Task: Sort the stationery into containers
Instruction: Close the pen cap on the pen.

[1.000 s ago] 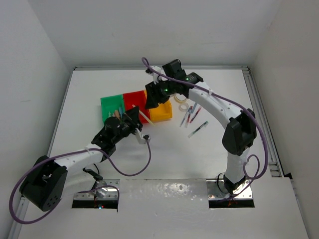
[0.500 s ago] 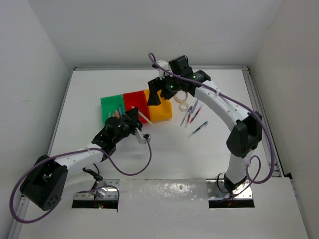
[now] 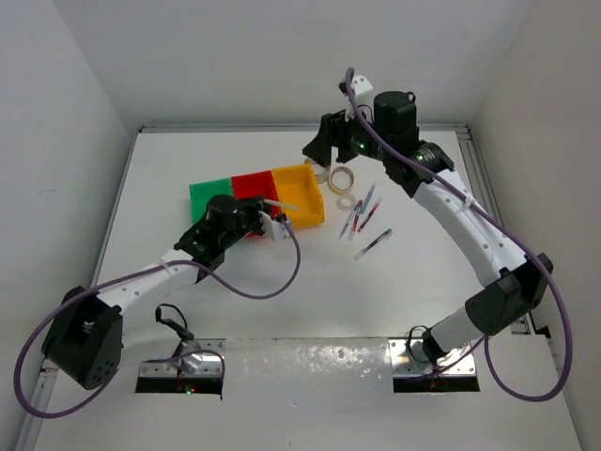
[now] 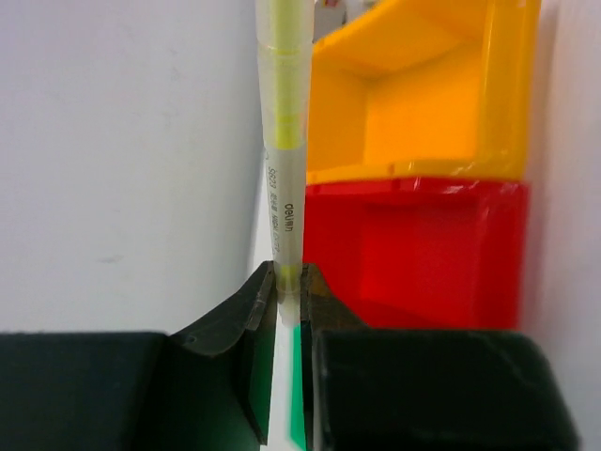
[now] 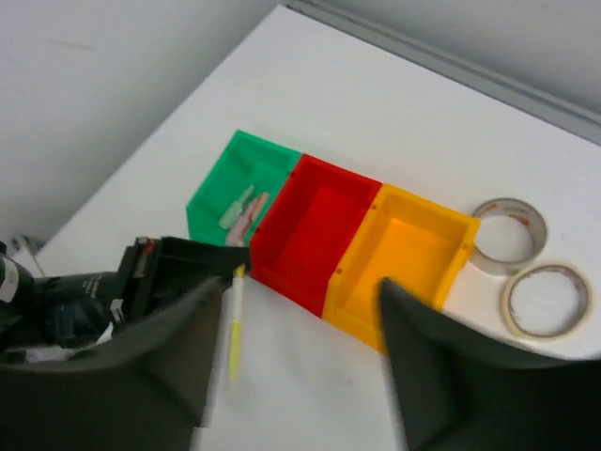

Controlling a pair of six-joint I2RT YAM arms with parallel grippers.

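Left gripper (image 4: pixel 286 282) — closed tight on a slim translucent pen with a yellow core (image 4: pixel 284 141), which is held alongside the fronts of the red plastic bin (image 4: pixel 423 244) and the yellow plastic bin (image 4: pixel 423 113), outside both.
Right gripper (image 5: pixel 300 366) — fingers spread, nothing between them; positioned above the bin row.
Green plastic bin (image 5: pixel 268 167) — pale blocks (image 5: pixel 242 209) are seen inside.
Two tan tape rings (image 5: pixel 509 235) are found beside the yellow plastic bin.

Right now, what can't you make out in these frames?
- Green bin contents: small pale pieces in the right wrist view, too small to identify. In the top view the left arm covers part of it.
- Highlighter tip: cut off by the top edge of the left wrist view.
- Right end effector: its fingers are motion-blurred in the right wrist view.
- Loose pens: markings too small in the top view.
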